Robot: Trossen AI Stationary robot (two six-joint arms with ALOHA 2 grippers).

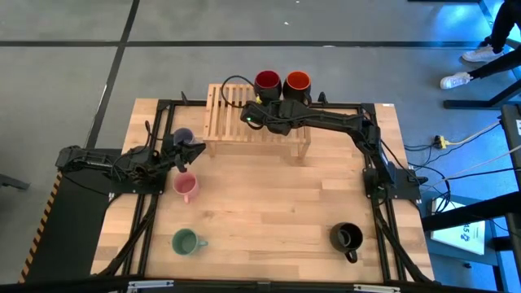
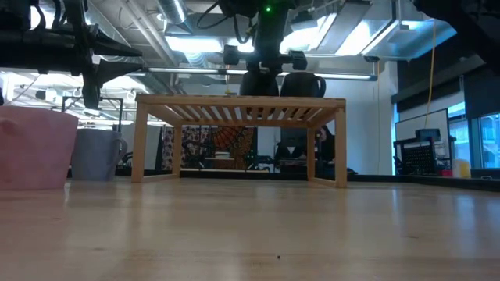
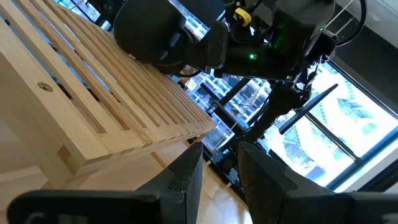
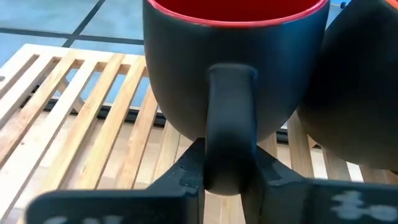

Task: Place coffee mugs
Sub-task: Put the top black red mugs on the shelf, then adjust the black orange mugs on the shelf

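A dark mug with a red inside and one with an orange-red inside stand side by side at the far edge of the slatted wooden rack. My right gripper reaches over the rack and is shut on the red-inside mug. On the table stand the lavender mug, pink mug, green mug and black mug. My left gripper hovers open and empty beside the lavender mug, at the rack's left end. My right gripper pinches the red-inside mug's handle between its two fingers, near the handle's lower end. The fingers come slanting down from the table's near side, across the rack. The mug stays upright, its base on the rack's slats beside the orange-red mug.
The rack stands on legs at the table's far middle, with bare slats left of the two mugs. The near middle of the table is bare wood. A person's legs and shoes show on the floor beyond the table's far right corner.
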